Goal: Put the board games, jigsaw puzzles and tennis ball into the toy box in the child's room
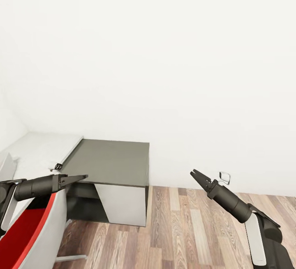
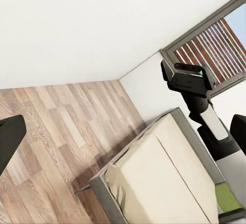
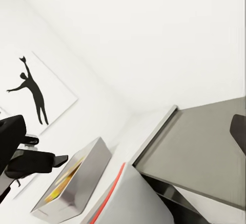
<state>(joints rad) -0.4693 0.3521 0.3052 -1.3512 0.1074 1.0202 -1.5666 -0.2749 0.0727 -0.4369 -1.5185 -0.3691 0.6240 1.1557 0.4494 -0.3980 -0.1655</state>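
The table [image 1: 111, 160] stands against the white wall, with a pale grey slab [image 1: 39, 152] at the left and a lower dark grey section beside it. My left gripper [image 1: 82, 177] hovers open and empty at the table's front edge. My right gripper [image 1: 194, 174] hangs open and empty over the floor, right of the table. The right wrist view has the grey open-topped toy box [image 3: 72, 183] on the pale slab, with something yellow inside. The bed [image 2: 164, 178], with beige pads and a grey frame, carries a flat green thing [image 2: 225, 196], perhaps a board game. The puzzles and tennis ball are out of view.
A red and grey chair [image 1: 31, 232] sits under my left arm at the table's front. A small dark camera mount sits on my left gripper. A camera mount [image 1: 225, 177] is on my right gripper. Wooden floor [image 1: 185, 236] runs to the right.
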